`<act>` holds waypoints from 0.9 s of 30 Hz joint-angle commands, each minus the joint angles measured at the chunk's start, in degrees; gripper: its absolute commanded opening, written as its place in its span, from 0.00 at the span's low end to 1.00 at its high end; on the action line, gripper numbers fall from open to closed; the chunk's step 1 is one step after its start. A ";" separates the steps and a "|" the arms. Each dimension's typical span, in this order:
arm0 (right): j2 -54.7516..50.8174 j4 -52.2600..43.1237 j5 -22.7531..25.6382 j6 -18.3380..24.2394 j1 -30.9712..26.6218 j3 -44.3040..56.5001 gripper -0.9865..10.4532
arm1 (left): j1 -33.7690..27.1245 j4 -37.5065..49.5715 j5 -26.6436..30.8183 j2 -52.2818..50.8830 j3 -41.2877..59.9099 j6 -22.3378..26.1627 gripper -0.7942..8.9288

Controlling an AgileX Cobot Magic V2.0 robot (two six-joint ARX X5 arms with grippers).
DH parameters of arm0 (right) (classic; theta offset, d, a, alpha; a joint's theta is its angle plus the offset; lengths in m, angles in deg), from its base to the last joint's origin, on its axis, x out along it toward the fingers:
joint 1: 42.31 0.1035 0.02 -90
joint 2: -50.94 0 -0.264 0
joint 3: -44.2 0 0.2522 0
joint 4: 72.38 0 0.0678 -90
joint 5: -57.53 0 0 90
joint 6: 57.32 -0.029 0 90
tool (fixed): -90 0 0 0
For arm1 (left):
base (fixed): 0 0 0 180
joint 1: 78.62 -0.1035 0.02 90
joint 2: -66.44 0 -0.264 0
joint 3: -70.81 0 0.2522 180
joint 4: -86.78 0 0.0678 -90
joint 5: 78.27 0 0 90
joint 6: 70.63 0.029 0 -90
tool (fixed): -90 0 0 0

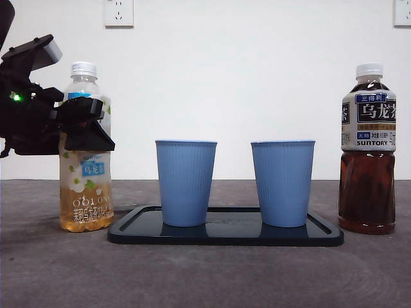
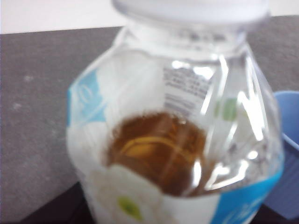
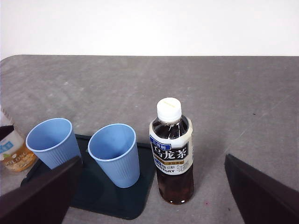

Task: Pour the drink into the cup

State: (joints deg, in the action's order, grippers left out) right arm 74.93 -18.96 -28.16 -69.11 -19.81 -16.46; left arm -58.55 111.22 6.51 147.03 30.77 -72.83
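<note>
Front view shows a grey counter (image 1: 58,269) with a black tray (image 1: 225,236) at its middle. Two blue ribbed cups stand upright on the tray, the left cup (image 1: 185,183) and the right cup (image 1: 282,183), side by side with a gap between them.

At the left, just beside the tray's end, stands the pale tea bottle (image 1: 85,160), upright on the counter with its white cap on and amber drink filling roughly its lower half. The left gripper (image 1: 87,125) reaches in from the left edge and sits at the bottle's upper body, with a black jaw lying across the front of the label. In the left wrist view the bottle (image 2: 173,135) fills nearly the whole picture, blurred and very close; the jaws themselves do not show clearly there, so whether they press on the bottle cannot be told.

At the right, beyond the tray's other end, stands the dark oolong bottle (image 1: 367,154), upright, capped, apart from the tray. In the right wrist view the right gripper (image 3: 154,196) hangs above the counter with its jaws spread wide, holding nothing, the dark bottle (image 3: 172,154) between them but well below, and both cups (image 3: 114,154) beside it.
</note>
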 commanded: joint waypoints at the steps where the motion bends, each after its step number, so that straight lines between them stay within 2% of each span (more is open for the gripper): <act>1: 0.17 -0.57 -0.55 0.46 0.31 -0.79 0.51 | 1.14 -2.64 -0.57 -2.86 -0.59 0.02 0.24; 9: 0.17 -0.59 -1.40 0.15 0.31 -0.79 0.51 | 1.38 -22.38 0.61 -14.32 -4.90 0.11 0.24; 15: 0.17 -0.59 -1.40 0.15 0.31 -0.79 0.51 | 3.65 -39.74 6.10 -17.31 -12.85 5.42 0.24; 18: 0.17 -0.57 -1.40 0.15 0.31 -0.79 0.51 | 5.75 -46.34 9.90 -16.74 -17.27 8.55 0.24; 27: 0.17 -0.57 -1.31 0.15 0.28 -0.79 0.51 | 12.90 -62.40 26.58 -11.89 -30.80 19.39 0.24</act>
State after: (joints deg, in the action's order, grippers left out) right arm 74.93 -18.96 -29.45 -69.13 -19.81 -16.46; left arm -46.48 47.72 31.50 134.49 2.51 -57.29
